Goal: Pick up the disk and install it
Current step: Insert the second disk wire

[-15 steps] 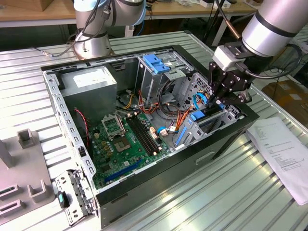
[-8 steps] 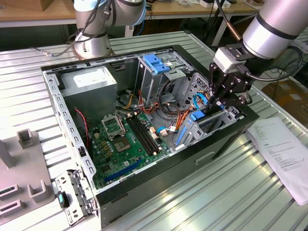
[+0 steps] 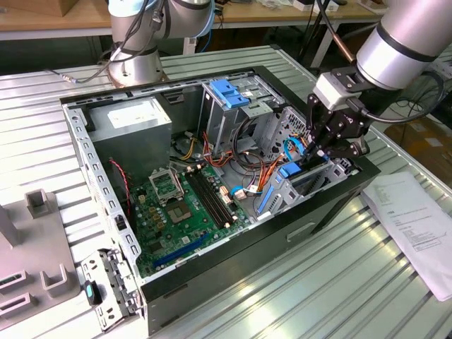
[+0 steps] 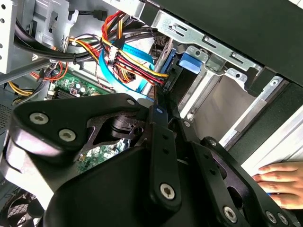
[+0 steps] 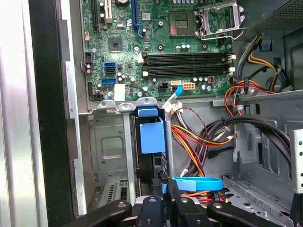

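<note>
Gripper of the single arm reaches down into the front corner of the open computer case, at the exterior view's right. In both wrist views its black fingers are drawn together most likely with something thin caught between them, the tips right at the near end of the disk. The disk stands on edge in the metal drive bay, its blue plastic rail facing the first wrist view; whether it is fully seated cannot be told.

Several risks look plausible. A blue flat data cable crosses just beside the fingertips, and a bundle of red, orange and yellow wires hangs close by. Either could get snagged or pinched against the bay wall if the arm drives further in. With the tips perhaps closed on a narrow edge, a slightly off-line push might make them slip off, or cock the disk in its slot and jam the rail. The motherboard lies just past the bay. A person's hand rests outside the case wall, near the arm
</note>
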Controlling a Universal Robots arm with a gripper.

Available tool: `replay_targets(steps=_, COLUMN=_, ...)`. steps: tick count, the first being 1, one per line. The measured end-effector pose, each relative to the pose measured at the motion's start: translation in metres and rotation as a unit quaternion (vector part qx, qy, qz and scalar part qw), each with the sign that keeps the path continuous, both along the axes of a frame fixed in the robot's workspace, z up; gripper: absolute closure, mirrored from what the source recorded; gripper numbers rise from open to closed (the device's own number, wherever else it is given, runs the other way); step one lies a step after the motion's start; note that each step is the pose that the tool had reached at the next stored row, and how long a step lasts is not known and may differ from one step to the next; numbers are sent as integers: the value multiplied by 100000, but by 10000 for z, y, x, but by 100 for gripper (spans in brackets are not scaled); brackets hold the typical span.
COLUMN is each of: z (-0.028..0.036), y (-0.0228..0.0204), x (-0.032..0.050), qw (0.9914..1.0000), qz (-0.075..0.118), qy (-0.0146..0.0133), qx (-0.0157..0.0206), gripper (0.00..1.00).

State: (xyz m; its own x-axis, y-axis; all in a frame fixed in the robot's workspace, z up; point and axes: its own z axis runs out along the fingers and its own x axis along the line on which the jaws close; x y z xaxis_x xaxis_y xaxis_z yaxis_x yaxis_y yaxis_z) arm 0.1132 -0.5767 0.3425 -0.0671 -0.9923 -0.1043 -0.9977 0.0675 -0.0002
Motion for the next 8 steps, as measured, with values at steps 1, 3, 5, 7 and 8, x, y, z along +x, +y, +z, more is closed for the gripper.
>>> replay_targets(steps=1, z=-9, y=-4, x=0, qw=100000, qz=0, qy=0, qx=6, gripper=84)
replay_targets(steps=3, z=-32, y=-10, x=0, qw=100000, qz=-1, qy=7, qx=-13, gripper=84)
replay_targets(steps=5, z=-40, y=-11, x=0, qw=100000, qz=0, qy=2, qx=15, gripper=84)
replay_targets(steps=7, z=-42, y=-10, x=0, qw=100000, qz=0, qy=1, qx=25, gripper=84)
replay_targets(steps=8, z=-42, y=-11, x=0, qw=100000, qz=1, qy=3, qx=27, gripper=84)
